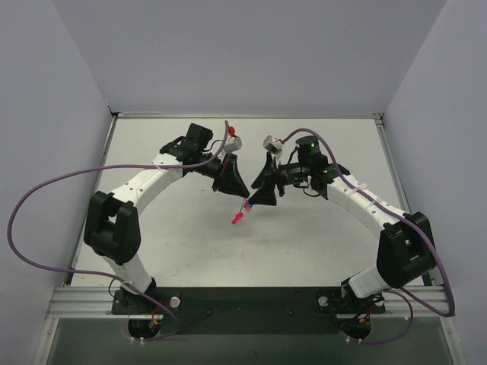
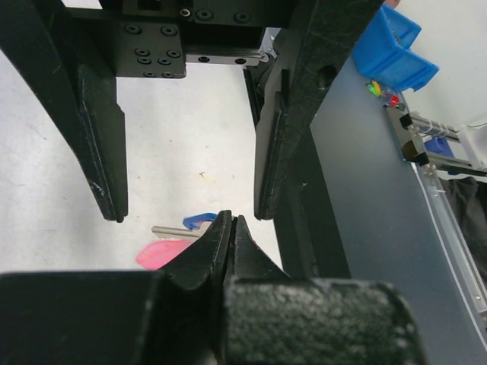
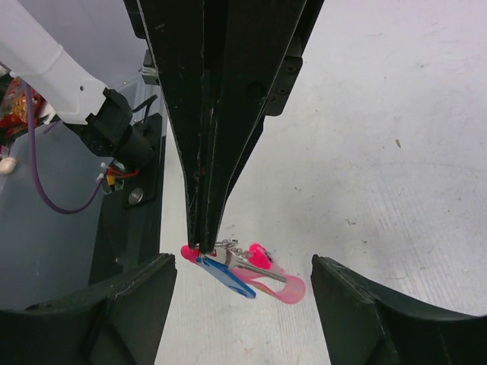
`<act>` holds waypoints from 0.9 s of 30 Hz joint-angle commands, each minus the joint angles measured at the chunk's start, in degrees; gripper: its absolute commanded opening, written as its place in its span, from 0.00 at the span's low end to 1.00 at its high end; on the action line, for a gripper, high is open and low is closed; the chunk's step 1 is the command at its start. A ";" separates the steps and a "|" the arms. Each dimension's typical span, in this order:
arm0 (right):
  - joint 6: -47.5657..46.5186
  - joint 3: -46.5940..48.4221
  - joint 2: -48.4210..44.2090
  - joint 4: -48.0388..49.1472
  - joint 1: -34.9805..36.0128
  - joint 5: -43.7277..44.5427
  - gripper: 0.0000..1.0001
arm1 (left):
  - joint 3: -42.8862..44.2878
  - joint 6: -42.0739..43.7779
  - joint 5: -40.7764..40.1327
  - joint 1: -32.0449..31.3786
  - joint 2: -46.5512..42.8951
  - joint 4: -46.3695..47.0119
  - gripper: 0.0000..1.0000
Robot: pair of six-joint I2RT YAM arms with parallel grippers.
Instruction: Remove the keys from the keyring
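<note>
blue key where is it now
Right wrist view, bottom centre: blue key hangs beside pink keys under the shut left gripper, framed by the open right gripper.

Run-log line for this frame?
left gripper: jaws shut on keys | right gripper: jaws open, either side of keys | keyring: keys not yet off

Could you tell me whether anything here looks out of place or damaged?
Nothing stands out. The keys hang in a bunch from the tips of the shut left gripper, the right gripper stands open close by, and nothing looks spilled or broken.
</note>
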 commanded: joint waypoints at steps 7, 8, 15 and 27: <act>0.54 -1.38 1.12 5.22 0.33 -6.93 0.67 | -4.59 -13.48 5.79 -0.39 -5.88 17.79 0.00; 0.54 -1.39 1.21 5.39 0.24 -7.36 0.65 | -4.94 -14.18 5.79 -0.39 -5.97 18.42 0.00; 0.63 -1.65 0.86 5.83 0.33 -9.38 0.47 | -6.87 -17.96 5.71 -0.39 -6.67 22.99 0.00; 2.13 -2.26 -0.11 7.59 0.41 -12.29 0.16 | -7.41 -19.73 4.83 -0.30 -5.88 25.19 0.00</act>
